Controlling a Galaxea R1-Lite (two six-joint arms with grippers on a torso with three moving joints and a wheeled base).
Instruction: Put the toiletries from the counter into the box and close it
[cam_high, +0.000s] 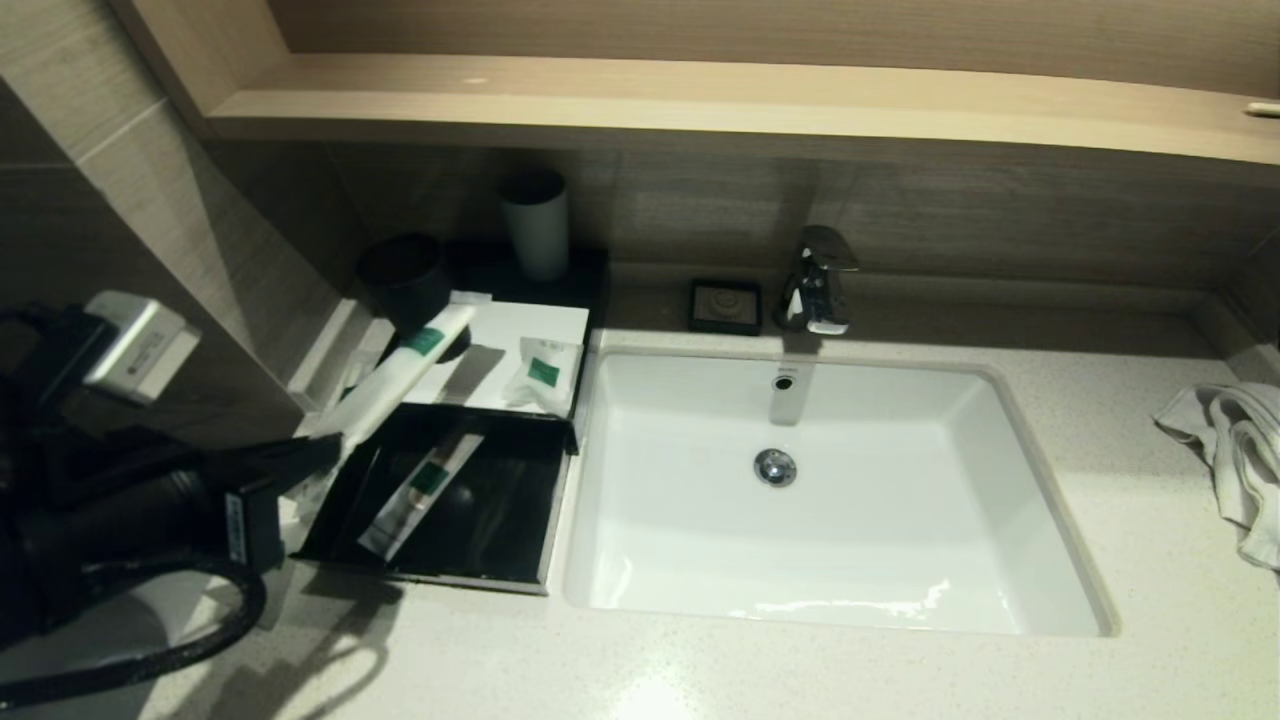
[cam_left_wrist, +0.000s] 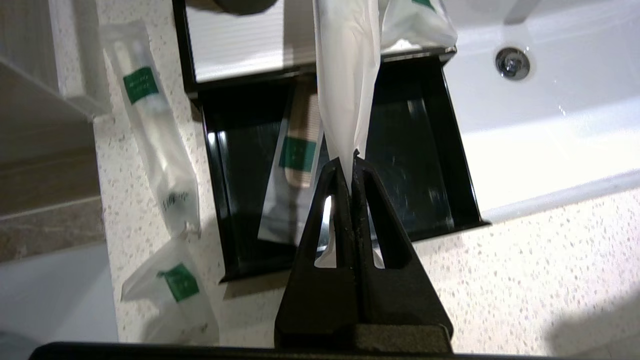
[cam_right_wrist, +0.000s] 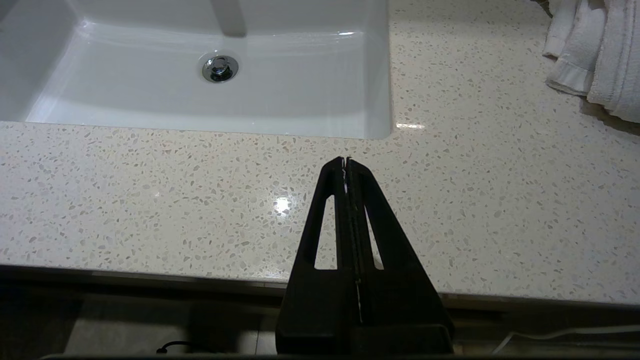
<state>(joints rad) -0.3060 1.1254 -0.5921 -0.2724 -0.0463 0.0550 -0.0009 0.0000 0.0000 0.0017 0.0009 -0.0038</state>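
The black box (cam_high: 480, 575) stands left of the sink with its drawer (cam_left_wrist: 425, 150) pulled out. One long sachet (cam_high: 420, 490) lies in the drawer and also shows in the left wrist view (cam_left_wrist: 295, 165). My left gripper (cam_high: 325, 440) (cam_left_wrist: 351, 160) is shut on the end of a long white sachet (cam_high: 400, 370) (cam_left_wrist: 345, 75), held slanted above the drawer. A small sachet (cam_high: 543, 373) lies on the box's white top panel (cam_high: 500, 325). A long sachet (cam_left_wrist: 150, 125) and a small one (cam_left_wrist: 175, 285) lie on the counter (cam_left_wrist: 500, 280) beside the box. My right gripper (cam_right_wrist: 346, 160) is shut and empty over the counter's front edge.
The white sink (cam_high: 1040, 490) with faucet (cam_high: 820, 280) lies right of the box. A black soap dish (cam_high: 725, 305), a dark cup (cam_high: 405, 275) and a pale cup (cam_high: 535, 225) stand at the back. A white towel (cam_high: 1235, 440) lies at the far right.
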